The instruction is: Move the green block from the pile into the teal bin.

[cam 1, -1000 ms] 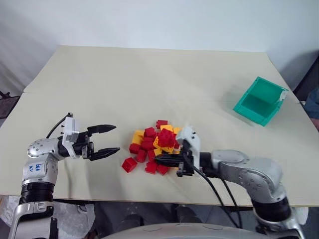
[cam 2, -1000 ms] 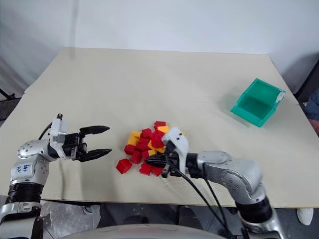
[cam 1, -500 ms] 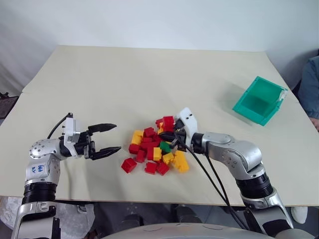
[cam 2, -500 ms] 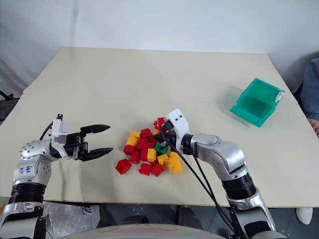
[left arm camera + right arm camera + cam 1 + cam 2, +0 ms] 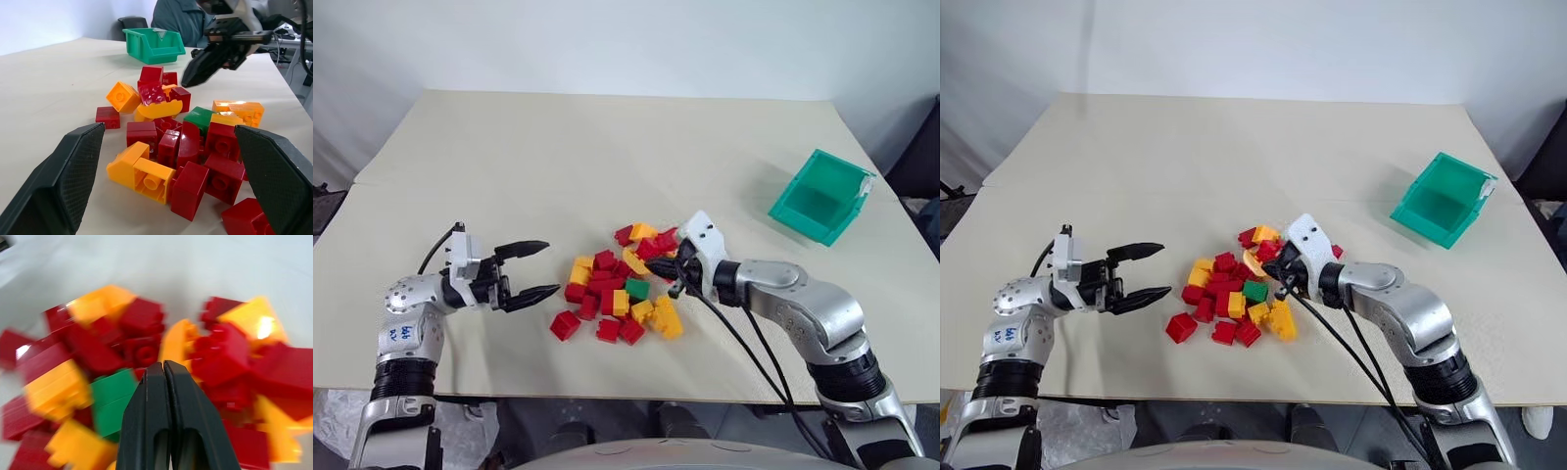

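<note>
Fingers pressed together on R gripper [image 5: 658, 273] (empty), green block [image 5: 637, 289] just below tip; L gripper [image 5: 540, 268] spread wide beside pile [image 5: 622, 284].

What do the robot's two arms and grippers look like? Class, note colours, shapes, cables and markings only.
Both arms are silver-grey metal with rounded joint housings and black ribbed bands. Each wrist carries a white block. The left gripper and right gripper each have two black tapered fingers, with cross-hatched inner pads. Black cables run from each wrist. The left arm bears blue handwritten marks.
</note>
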`<action>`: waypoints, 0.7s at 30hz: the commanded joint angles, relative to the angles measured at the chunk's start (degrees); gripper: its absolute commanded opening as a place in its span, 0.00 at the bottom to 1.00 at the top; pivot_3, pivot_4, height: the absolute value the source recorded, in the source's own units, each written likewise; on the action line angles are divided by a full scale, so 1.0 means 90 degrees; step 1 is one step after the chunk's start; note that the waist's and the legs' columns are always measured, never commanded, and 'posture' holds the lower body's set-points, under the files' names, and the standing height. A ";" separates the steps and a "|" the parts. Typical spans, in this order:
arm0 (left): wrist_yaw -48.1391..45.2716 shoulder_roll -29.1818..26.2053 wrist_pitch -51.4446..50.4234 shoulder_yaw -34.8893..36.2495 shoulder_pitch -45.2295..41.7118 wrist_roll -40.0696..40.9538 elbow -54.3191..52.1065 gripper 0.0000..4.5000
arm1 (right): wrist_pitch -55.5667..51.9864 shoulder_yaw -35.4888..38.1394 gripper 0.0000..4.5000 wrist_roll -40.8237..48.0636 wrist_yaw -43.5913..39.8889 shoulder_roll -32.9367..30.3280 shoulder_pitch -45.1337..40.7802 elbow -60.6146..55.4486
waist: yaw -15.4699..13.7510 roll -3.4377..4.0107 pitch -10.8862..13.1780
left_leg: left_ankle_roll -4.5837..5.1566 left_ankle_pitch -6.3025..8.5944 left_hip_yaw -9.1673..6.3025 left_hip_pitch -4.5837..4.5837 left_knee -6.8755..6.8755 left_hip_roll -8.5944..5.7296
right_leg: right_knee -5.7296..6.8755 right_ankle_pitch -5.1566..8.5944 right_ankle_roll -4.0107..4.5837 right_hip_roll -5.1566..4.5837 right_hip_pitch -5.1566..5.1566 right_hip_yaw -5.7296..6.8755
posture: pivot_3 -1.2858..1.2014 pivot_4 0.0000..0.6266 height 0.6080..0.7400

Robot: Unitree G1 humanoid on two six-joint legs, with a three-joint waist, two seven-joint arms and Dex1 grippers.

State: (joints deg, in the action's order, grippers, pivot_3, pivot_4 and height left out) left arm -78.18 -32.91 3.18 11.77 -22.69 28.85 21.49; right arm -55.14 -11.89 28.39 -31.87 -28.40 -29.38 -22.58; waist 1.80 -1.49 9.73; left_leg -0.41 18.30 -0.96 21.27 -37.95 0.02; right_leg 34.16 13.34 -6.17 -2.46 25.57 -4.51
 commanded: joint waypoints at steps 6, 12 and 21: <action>0.0012 0.0121 0.0270 -0.0006 -0.0236 -0.0019 0.0177 1.00 | -0.0065 -0.1127 0.01 -0.0570 0.0175 0.0415 -0.0130 0.0048 | -0.0002 -0.0001 0.0000 | 0.0000 0.0000 -0.0001 0.0000 0.0000 0.0000 | 0.0001 0.0000 0.0000 0.0000 0.0001 0.0000 | 0.52 0.24 1.00; 0.0035 0.0104 0.0299 0.0037 -0.0072 0.0022 0.0053 1.00 | -0.0118 -0.1117 0.01 -0.0517 -0.0103 0.0482 -0.0317 -0.0108 | -0.0011 -0.0001 0.0000 | 0.0000 0.0000 -0.0002 0.0001 -0.0003 -0.0004 | 0.0000 0.0000 0.0000 -0.0005 0.0000 0.0002 | 0.52 0.24 1.00; -0.0085 -0.0019 0.0252 0.0066 0.0072 0.0087 -0.0028 1.00 | -0.0278 0.0499 0.14 0.0608 -0.1490 -0.0910 -0.0106 -0.0856 | -0.0034 0.0002 0.0001 | 0.0004 0.0002 -0.0006 0.0004 -0.0001 -0.0004 | -0.0011 0.0000 0.0000 -0.0010 -0.0005 0.0011 | 0.52 0.24 1.00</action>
State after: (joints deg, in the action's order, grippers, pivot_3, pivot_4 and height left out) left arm -78.03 -32.11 5.10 11.48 -22.10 28.71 22.94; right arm -57.22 -11.79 30.85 -40.94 -33.52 -30.95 -27.27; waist 1.50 -1.48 9.74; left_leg -0.36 18.33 -1.02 21.31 -37.95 -0.03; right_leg 34.00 13.35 -6.17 -2.58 25.51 -4.34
